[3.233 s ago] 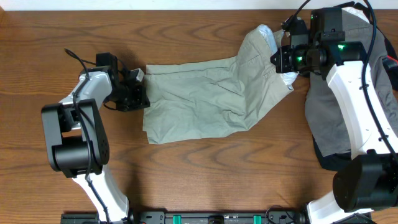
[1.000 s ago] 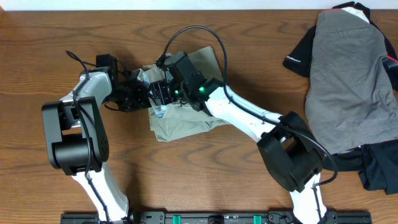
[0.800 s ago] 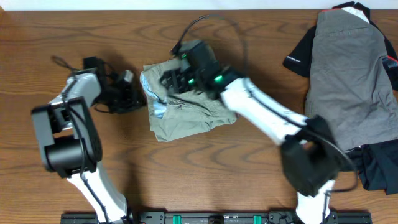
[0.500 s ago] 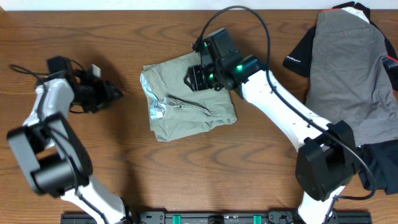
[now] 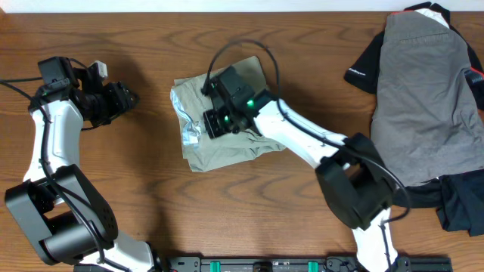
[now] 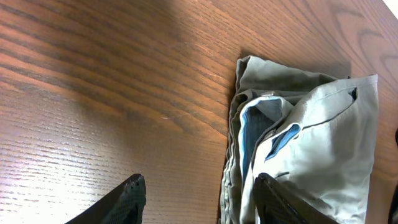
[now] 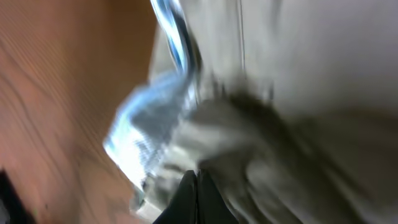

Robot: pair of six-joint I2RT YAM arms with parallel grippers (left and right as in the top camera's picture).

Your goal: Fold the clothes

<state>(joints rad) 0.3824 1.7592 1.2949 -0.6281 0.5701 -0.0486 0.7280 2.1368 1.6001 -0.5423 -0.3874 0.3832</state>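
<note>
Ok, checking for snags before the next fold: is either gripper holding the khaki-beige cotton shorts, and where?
The left gripper is open and empty. The right gripper looks shut over the khaki-beige cotton shorts near their whitish lining, but blur hides any pinch.

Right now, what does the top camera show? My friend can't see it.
Khaki shorts, folded into a small bundle, lie on the wooden table with the right gripper over them. The left gripper is off to the left, apart from them; a grey garment lies far right.
</note>
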